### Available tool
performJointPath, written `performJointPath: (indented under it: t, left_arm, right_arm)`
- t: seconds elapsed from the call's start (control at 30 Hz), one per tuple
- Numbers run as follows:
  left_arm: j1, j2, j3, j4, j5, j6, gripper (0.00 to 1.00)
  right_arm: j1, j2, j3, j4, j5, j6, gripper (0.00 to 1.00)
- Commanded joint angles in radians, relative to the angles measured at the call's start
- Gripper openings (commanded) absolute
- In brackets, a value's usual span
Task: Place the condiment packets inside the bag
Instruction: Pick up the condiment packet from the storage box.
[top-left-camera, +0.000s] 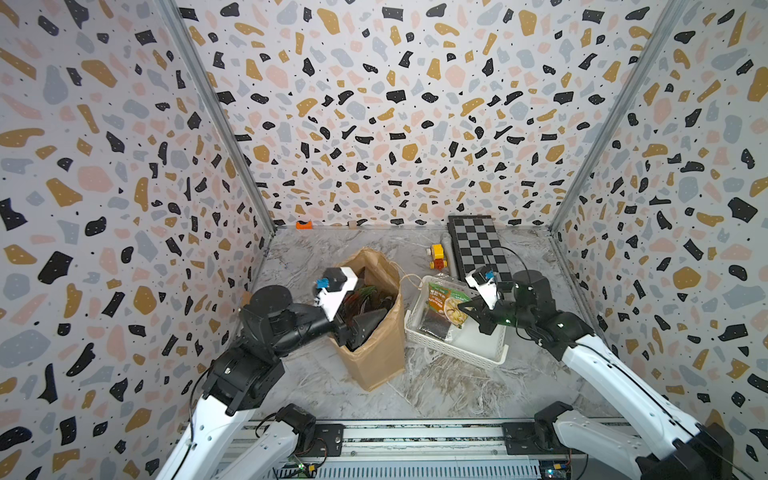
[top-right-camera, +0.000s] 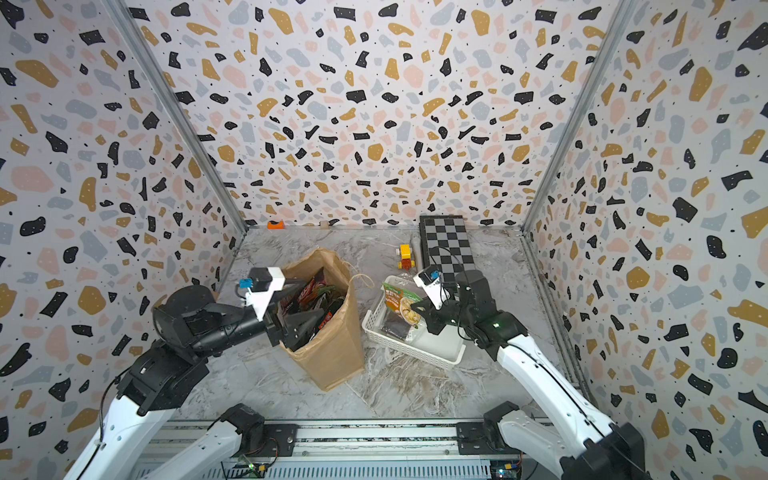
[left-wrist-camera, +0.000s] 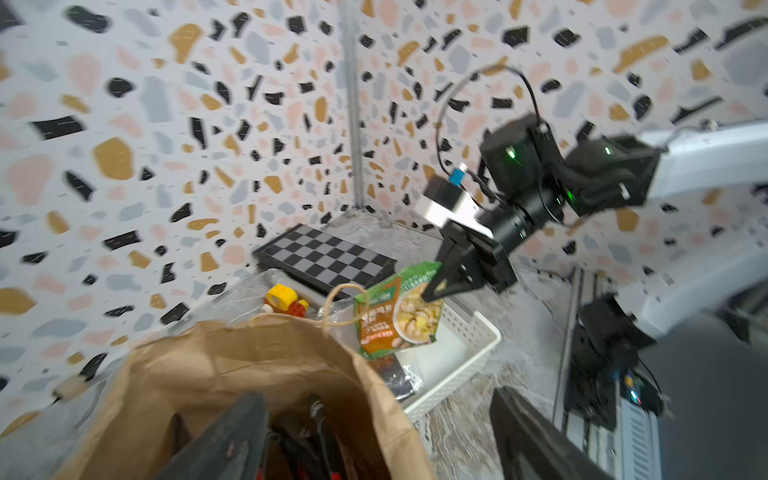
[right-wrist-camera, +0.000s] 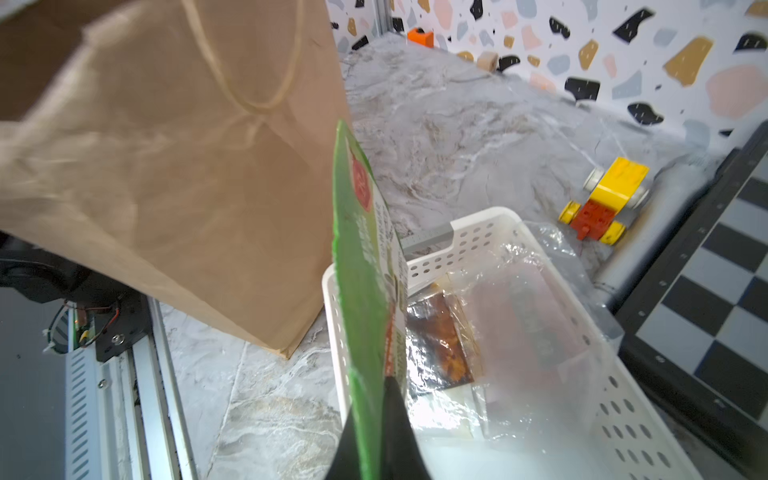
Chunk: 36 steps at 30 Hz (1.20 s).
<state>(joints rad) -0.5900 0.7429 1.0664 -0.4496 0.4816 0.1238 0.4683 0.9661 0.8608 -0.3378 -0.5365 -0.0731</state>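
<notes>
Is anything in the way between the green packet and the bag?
The left tool sits above the bag's open mouth, so it crowds the way in. The cord handle sticks out toward the green packet in the right tool.

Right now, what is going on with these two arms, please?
The right fingers are shut on a green-and-orange packet, held up over the white basket. The left fingers are open at the mouth of the brown bag, which already holds several packets. A dark packet is in the basket, not yet packed.
</notes>
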Motion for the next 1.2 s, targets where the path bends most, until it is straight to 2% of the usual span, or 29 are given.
performJointPath:
  t: [0.0,0.07,0.3,0.57,0.67,0.7,0.8,0.83,0.87,0.93,0.97,1.0,1.07,1.17]
  left_arm:
    - [-0.175,0.073,0.091,-0.052,-0.135,0.231,0.89]
    - [-0.239,0.13,0.142,-0.082,-0.193,0.297,0.89]
    - [-0.406,0.329,0.303,-0.187,-0.247,0.38,0.89]
    - [-0.56,0.491,0.337,-0.295,-0.309,0.386,0.76]
    - [-0.585,0.512,0.343,-0.302,-0.351,0.37,0.59]
    - [-0.588,0.52,0.351,-0.299,-0.36,0.355,0.48]
    - [-0.591,0.517,0.356,-0.263,-0.359,0.306,0.08]
    - [-0.591,0.511,0.356,-0.248,-0.375,0.274,0.0]
    - [-0.591,0.504,0.356,-0.236,-0.404,0.246,0.0]
    - [-0.591,0.472,0.346,-0.215,-0.479,0.212,0.0]
    - [-0.591,0.443,0.331,-0.198,-0.522,0.204,0.0]
    - [-0.59,0.407,0.312,-0.171,-0.567,0.201,0.0]
    - [-0.584,0.325,0.27,-0.11,-0.646,0.201,0.0]
    - [-0.545,0.188,0.232,-0.049,-0.742,0.2,0.0]
  right_arm:
    - [0.013,-0.058,0.074,-0.186,-0.077,-0.066,0.0]
    - [0.025,-0.089,0.101,-0.258,-0.109,-0.091,0.0]
    - [0.102,-0.187,0.128,-0.378,-0.198,-0.162,0.0]
    - [0.125,-0.259,0.127,-0.353,-0.28,-0.143,0.0]
    - [0.126,-0.27,0.125,-0.34,-0.305,-0.143,0.0]
    - [0.126,-0.271,0.121,-0.33,-0.306,-0.137,0.0]
    - [0.126,-0.277,0.117,-0.311,-0.294,-0.121,0.0]
    - [0.126,-0.281,0.115,-0.302,-0.284,-0.113,0.0]
    - [0.126,-0.286,0.114,-0.293,-0.266,-0.102,0.03]
    - [0.126,-0.304,0.106,-0.274,-0.194,-0.063,0.24]
    - [0.126,-0.312,0.101,-0.265,-0.148,-0.049,0.38]
    - [0.126,-0.323,0.095,-0.256,-0.106,-0.036,0.46]
    - [0.125,-0.343,0.087,-0.246,-0.042,-0.024,0.53]
    - [0.125,-0.357,0.075,-0.231,0.014,-0.002,0.55]
